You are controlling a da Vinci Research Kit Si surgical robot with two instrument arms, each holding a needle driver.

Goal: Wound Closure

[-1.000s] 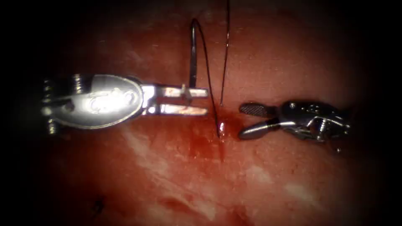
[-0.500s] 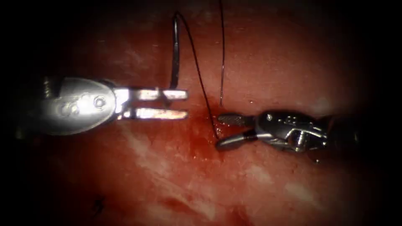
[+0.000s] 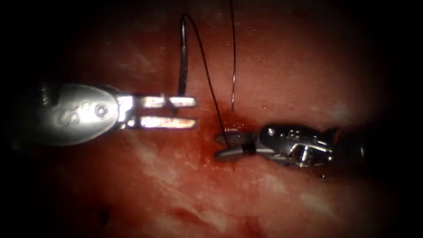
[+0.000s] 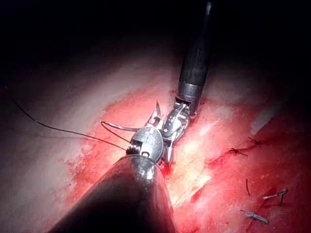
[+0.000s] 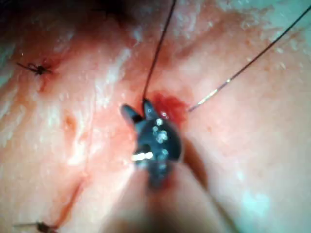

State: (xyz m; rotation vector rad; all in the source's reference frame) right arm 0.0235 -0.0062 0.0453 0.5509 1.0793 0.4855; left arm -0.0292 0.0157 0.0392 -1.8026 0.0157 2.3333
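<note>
My left end effector (image 3: 176, 112) holds needle (image 3: 182, 61) near one end of curve; rest arcs up and away from tips, clear of tissue (image 3: 286, 66). My right end effector (image 3: 227, 146) sits narrow astride thread (image 3: 211, 88) at cut, just beside red fluid (image 3: 207, 154); grip unconfirmed. Judgement: needle stiff, slick, tends to twist; best held mid-body, never tip. Thread fine, limp, frays if crushed. Tissue soft, tears.

My left claw (image 3: 176, 112), at left centre of the frame, grips the needle (image 3: 182, 57) near one end; its curve rises clear of the tissue (image 3: 282, 66). My right claw (image 3: 227, 145), at centre right, has its jaws parted around the thread (image 3: 207, 75) where it enters the tissue.
</note>
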